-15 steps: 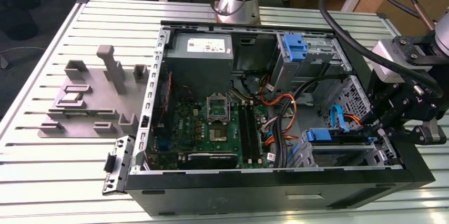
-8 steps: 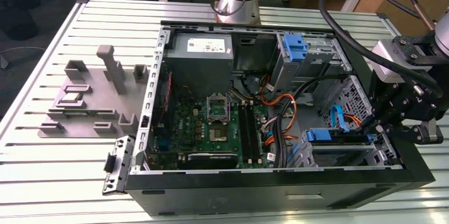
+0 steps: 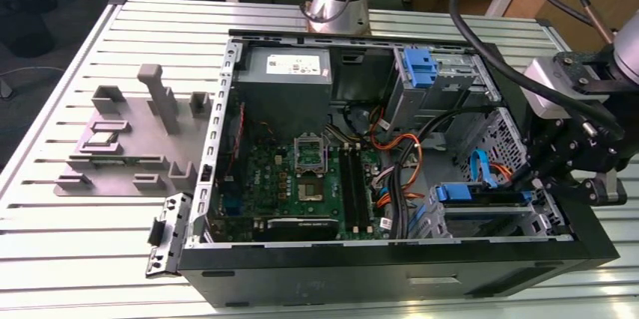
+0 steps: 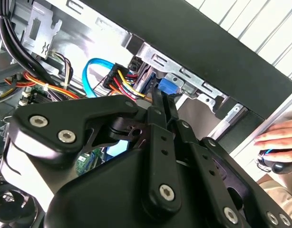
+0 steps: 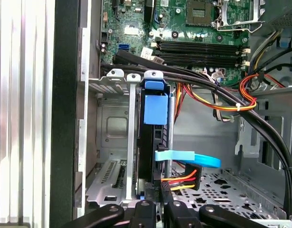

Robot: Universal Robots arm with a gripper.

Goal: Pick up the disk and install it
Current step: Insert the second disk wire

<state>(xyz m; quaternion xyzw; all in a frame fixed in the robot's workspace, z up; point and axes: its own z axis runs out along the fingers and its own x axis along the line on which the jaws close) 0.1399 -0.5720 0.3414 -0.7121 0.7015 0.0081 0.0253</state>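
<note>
Disk (image 5: 154, 142) stands on edge in the drive cage (image 5: 112, 137) inside the open PC case (image 3: 399, 255), at the case corner nearest the arm, blue carrier tab (image 5: 155, 108) up. Blue cable (image 5: 193, 159) and a red-yellow power plug (image 5: 181, 180) sit at its end. Gripper (image 5: 158, 206) is at the disk's edge; fingers (image 4: 161, 111) pressed near together, whether pinching the disk, cannot tell. Grey fixture (image 3: 130, 135) on the counter (image 3: 80, 259) beside the case. A hand (image 4: 279, 137) rests outside the case.

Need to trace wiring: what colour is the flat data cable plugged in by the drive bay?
Light blue flat ribbon cable, clearest in the first wrist view.
</note>
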